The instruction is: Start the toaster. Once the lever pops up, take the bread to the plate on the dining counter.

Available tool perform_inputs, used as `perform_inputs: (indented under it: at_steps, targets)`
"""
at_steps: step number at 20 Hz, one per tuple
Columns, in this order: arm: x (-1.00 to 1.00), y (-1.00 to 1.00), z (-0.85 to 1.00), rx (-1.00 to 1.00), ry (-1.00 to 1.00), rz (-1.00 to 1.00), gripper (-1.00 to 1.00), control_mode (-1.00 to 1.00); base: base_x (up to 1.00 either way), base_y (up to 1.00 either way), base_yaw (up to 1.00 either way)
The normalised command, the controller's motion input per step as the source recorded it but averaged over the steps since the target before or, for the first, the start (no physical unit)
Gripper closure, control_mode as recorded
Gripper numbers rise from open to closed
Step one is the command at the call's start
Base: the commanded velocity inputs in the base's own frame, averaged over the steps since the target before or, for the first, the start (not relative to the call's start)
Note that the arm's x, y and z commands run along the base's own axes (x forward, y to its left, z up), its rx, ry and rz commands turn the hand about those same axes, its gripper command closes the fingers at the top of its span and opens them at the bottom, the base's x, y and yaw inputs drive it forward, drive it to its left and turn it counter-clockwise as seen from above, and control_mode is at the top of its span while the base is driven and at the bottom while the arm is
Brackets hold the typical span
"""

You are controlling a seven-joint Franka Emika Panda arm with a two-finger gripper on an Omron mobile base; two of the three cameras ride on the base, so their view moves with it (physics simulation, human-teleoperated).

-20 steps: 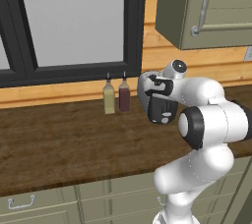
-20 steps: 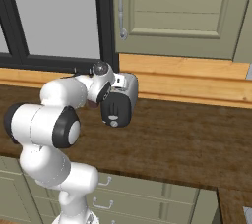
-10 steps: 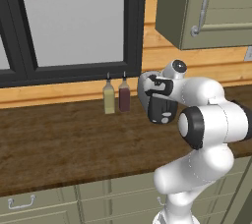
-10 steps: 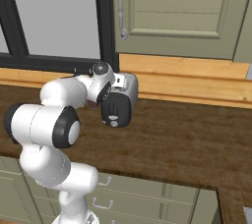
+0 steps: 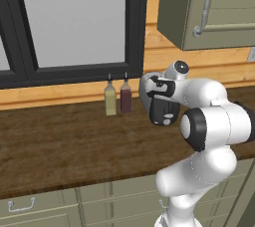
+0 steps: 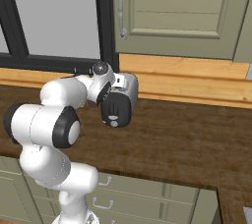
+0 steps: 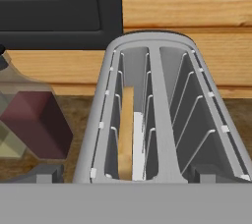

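From the left base view, the arm folds over the dark wood counter (image 5: 64,146), its hand over the toaster's top; two bottles (image 5: 117,97) stand just left of it under the window.

From the right, the toaster (image 6: 129,88) peeks out behind the hand.

Down the hand view, the bread (image 7: 126,132) stands on edge in the toaster's left slot. Whether the gripper is spread, I cannot tell
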Motion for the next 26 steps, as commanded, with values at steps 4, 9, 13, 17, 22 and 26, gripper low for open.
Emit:
perform_inputs:
  at_steps: [4,9,13,17,22,26]
  targets:
    - [0.00,0.00,0.00,0.00,0.00,0.00,-1.00,-1.00,0.00,0.00,0.00]
    - [0.00,0.00,0.00,0.00,0.00,0.00,-1.00,-1.00,0.00,0.00,0.00]
    - [0.00,0.00,0.00,0.00,0.00,0.00,-1.00,-1.00,0.00,0.00,0.00]
    - [0.00,0.00,0.00,0.00,0.00,0.00,-1.00,-1.00,0.00,0.00,0.00]
    - [0.00,0.00,0.00,0.00,0.00,0.00,-1.00,-1.00,0.00,0.00,0.00]
    - [0.00,0.00,0.00,0.00,0.00,0.00,-1.00,-1.00,0.00,0.00,0.00]
